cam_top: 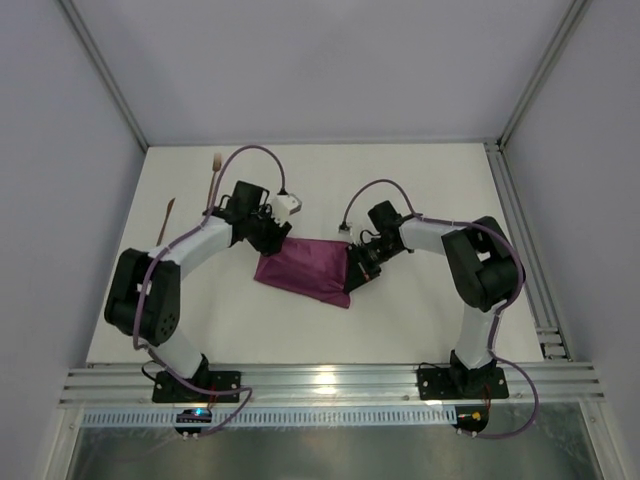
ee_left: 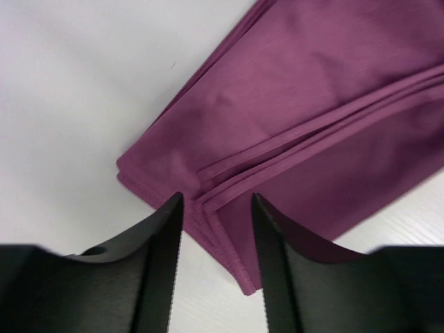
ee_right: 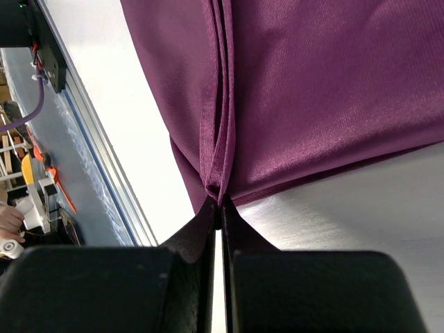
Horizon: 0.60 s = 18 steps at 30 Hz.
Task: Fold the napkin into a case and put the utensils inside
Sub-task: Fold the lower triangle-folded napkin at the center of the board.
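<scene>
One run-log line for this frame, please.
napkin: folded on table | left end effector: open over napkin end | right end effector: shut on opposite end | fork, knife: loose, far left

Top view overhead, far — wrist views close, all sharing napkin (cam_top: pixel 305 268).

My left arm (cam_top: pixel 203 241) and right arm (cam_top: pixel 427 235) show black joints, white shells, purple cables (cam_top: pixel 254 149); my fingers (ee_left: pixel 156 277) are matte black.

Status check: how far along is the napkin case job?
Done: the napkin is folded into a layered band. In hand: the right gripper is shut on its edge; the left gripper is open over the opposite end. Left: finishing the fold, then loading the fork and knife, both lying on the table apart from it.
</scene>
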Each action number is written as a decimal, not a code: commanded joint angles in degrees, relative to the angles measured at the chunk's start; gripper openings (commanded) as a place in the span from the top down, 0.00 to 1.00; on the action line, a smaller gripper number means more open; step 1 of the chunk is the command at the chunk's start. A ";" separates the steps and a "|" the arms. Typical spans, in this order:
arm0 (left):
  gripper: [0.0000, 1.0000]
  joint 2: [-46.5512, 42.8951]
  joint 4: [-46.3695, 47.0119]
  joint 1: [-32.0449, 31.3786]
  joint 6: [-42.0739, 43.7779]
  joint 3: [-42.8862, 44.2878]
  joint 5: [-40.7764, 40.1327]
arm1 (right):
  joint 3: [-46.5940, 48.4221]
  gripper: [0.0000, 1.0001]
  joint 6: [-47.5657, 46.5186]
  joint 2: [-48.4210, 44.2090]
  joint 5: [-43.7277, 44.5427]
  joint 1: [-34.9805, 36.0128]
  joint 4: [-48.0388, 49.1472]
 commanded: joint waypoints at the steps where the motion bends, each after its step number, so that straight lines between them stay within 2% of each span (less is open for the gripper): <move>1: 0.55 -8.68 3.02 -2.16 5.90 -1.26 13.87 | 2.15 0.96 -1.58 -0.21 0.29 0.34 -2.16; 2: 0.48 -9.12 0.22 -2.51 8.54 -1.52 17.37 | 2.42 0.96 -1.67 -0.12 0.47 0.25 -2.59; 3: 0.44 -8.78 -1.63 -3.91 13.87 -1.52 17.58 | 2.77 0.96 -1.67 0.06 0.65 0.34 -2.86; 5: 0.38 -7.29 -4.02 -6.11 17.16 -1.44 16.10 | 3.65 0.96 -1.50 0.15 0.82 0.25 -3.03; 10: 0.34 -2.54 -1.75 -10.95 19.81 -1.79 14.34 | 3.74 0.96 -0.97 -0.12 0.48 0.34 -2.42; 18: 0.33 2.38 -3.40 -12.80 23.50 1.55 11.26 | 3.12 0.96 -0.88 0.23 0.91 0.25 -1.45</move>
